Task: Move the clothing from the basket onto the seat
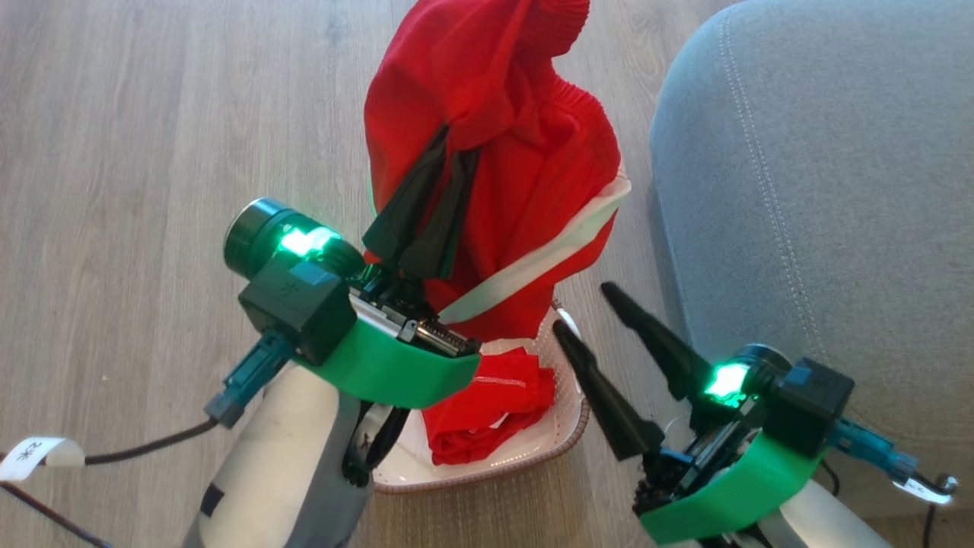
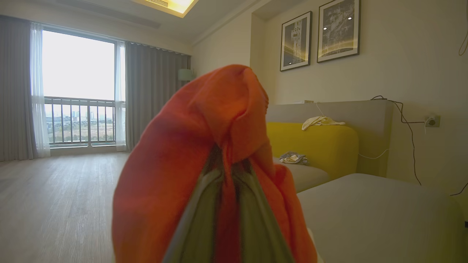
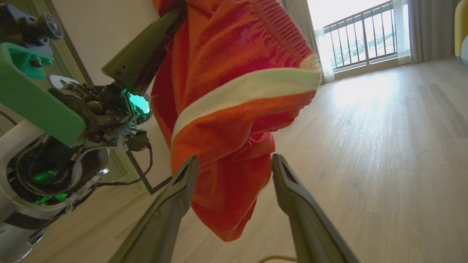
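Right claw: your right claw (image 1: 584,307) is spread wide and holds nothing. It sits low, between the basket (image 1: 563,445) and the seat (image 1: 822,190), fingers pointing up and toward the knit (image 1: 517,137). In its wrist view the two fingers (image 3: 292,197) frame the knit's hanging hem, and you cannot tell from there whether they touch it.
Left claw: your left claw (image 1: 455,156) is pressed together on a fold of the knit, fingers pointing up, raised over the basket. In its wrist view the red cloth (image 2: 204,120) drapes over both fingers (image 2: 197,219).
Basket: it stands on the floor (image 1: 152,152) just before you, between your two arms and near the seat's rounded corner. A red piece (image 1: 487,411) lies crumpled in it.
Knit: it hangs from the left claw above the basket's far end, with a white band (image 3: 248,87) slanting across its lower part. It hangs beside the seat, not over it.
Seat: grey, with a pale seam, on your right.
Far room: the left wrist view shows a yellow cushion (image 2: 321,142) with cloths on and beside it, a curtained window (image 2: 78,87) and two framed pictures (image 2: 318,34).
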